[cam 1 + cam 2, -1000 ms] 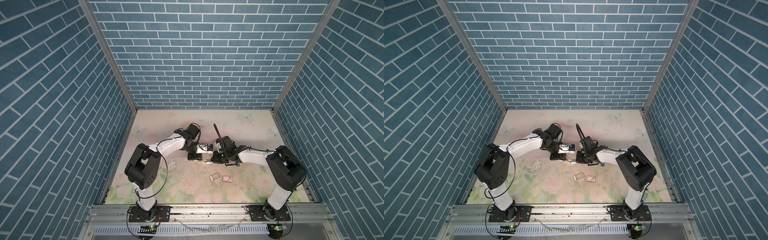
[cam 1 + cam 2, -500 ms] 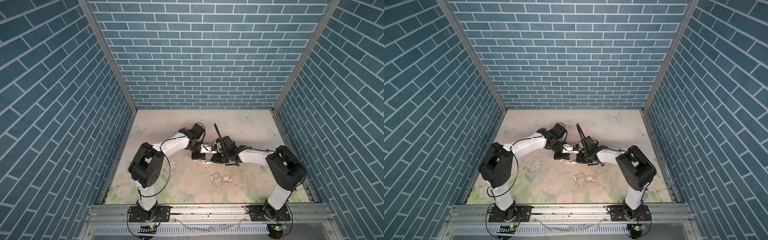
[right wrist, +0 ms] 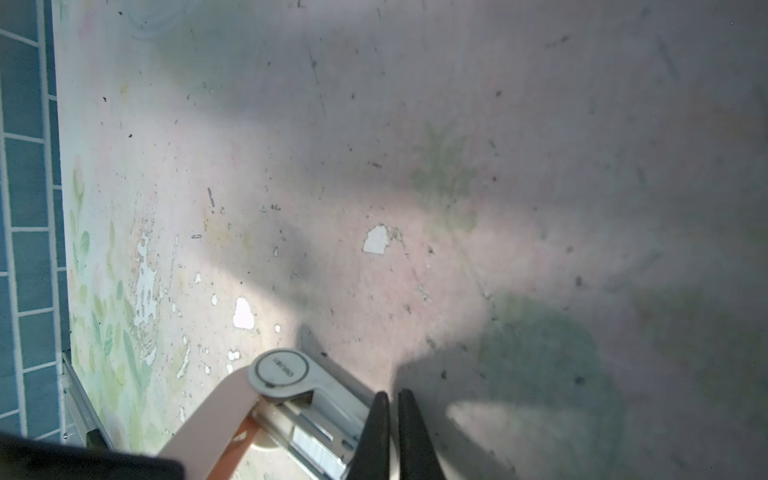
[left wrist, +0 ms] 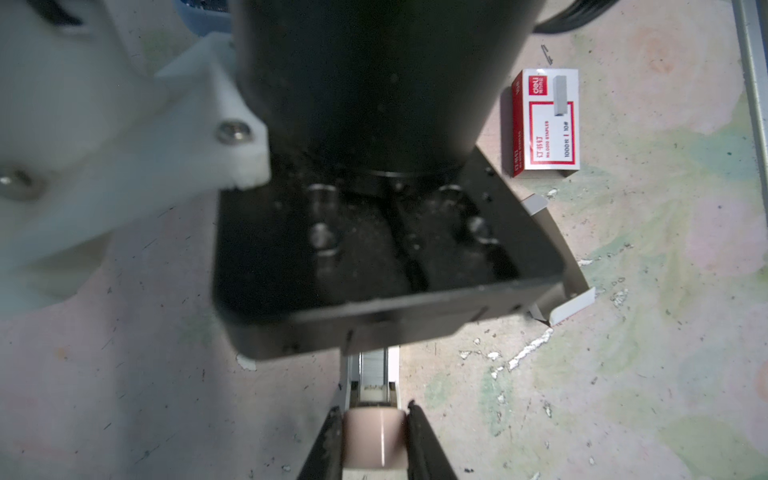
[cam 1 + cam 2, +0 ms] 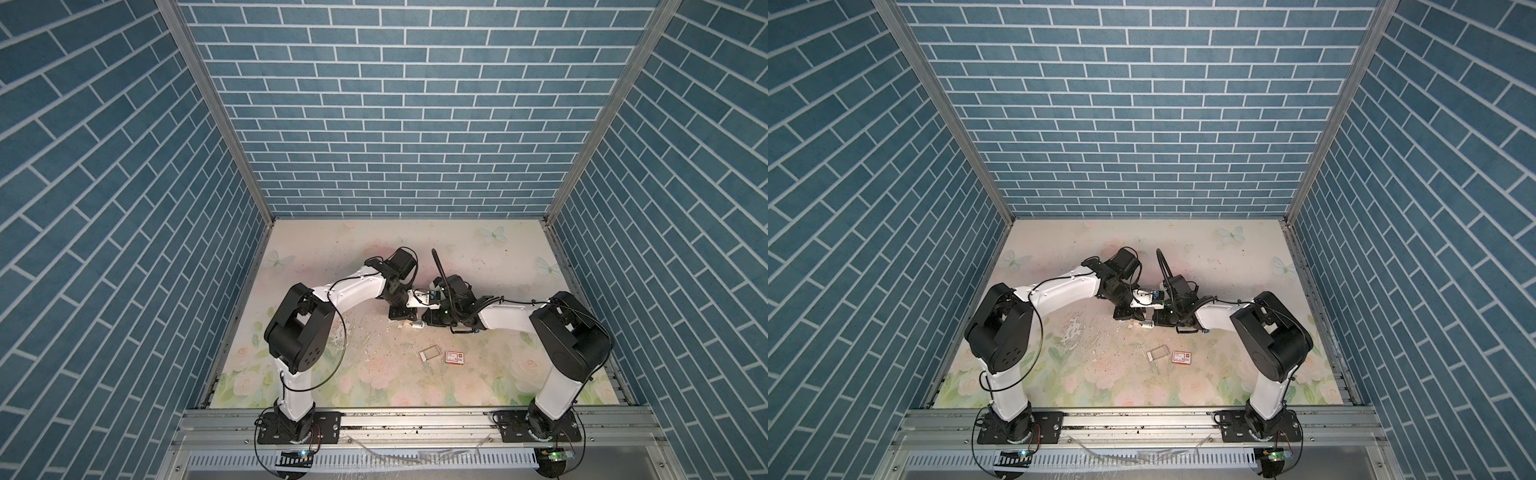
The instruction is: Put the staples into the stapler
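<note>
Your left gripper (image 4: 374,415) is clamped tight on the pink end of the stapler (image 4: 374,442), steadying it with the lid (image 3: 216,419) swung open. Just ahead of those fingertips, the staples (image 4: 373,370) lie as a silvery strip in the open channel (image 3: 324,415). Your right gripper (image 3: 392,399) has its fingers pressed almost together at the channel's far end, and you cannot tell if anything is pinched. Off to its side, apart from both hands, lie the tray (image 5: 430,353) and box (image 5: 454,357). Seating the strip looks to be the step in hand. Next, clear the right fingers and fold the lid down squarely.

One stapler (image 4: 374,436), one red-and-white staple box (image 4: 544,124), one grey tray (image 5: 429,353) and one strip of staples (image 4: 373,370) are being counted here.
</note>
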`<state>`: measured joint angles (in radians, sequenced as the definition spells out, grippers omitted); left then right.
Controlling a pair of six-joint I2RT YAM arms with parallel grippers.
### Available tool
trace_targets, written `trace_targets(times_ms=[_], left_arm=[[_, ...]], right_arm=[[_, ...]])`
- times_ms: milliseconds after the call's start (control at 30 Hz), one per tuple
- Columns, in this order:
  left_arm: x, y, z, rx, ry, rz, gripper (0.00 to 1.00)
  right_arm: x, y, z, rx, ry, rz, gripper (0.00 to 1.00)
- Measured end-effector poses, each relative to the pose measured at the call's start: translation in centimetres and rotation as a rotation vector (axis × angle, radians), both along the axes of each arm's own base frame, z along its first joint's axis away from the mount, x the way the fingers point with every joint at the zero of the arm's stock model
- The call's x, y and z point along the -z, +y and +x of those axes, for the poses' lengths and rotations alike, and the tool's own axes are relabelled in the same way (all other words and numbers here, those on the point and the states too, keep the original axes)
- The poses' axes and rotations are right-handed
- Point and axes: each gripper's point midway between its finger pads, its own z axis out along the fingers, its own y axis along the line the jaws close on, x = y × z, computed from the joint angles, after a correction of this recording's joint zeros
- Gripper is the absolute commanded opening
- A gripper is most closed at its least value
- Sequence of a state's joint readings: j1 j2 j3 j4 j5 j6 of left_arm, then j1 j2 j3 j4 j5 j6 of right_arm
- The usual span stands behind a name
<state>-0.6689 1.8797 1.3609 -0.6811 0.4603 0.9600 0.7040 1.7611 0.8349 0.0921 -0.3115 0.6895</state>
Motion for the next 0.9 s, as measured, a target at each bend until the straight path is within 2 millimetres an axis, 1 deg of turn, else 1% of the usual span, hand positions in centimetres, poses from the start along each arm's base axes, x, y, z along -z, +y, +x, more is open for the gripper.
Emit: trace_targets(times_ms=[300,500,700,800,900], left_arm=[[0.6,0.2,0.0,-0.001,-0.005,0.032,0.20],[0.4,-0.1,-0.1,0.008,-0.010,0.041,0.20],[0.7,-0.6,-0.1,0.019,-0.008,0.062,0.20],[1.0,-0.9,-0.1,0.026,-0.009,0.074,0.20],[1.1,-1.1,-0.2,0.032,-0.012,0.083,0.19]], right_arm=[[0.1,-0.7,0.7,0.036,-0.029,0.020,0.10],[0.0,-2.6,1.3,0.087,-0.053,0.022,0.10],[-0.2,-4.7,0.8,0.127,-0.050,-0.005,0.11],[-1.0,-5.4,0.5,0.140,-0.055,-0.012,0.11],[-2.7,-5.8,0.6,0.152,-0.082,0.000,0.11]])
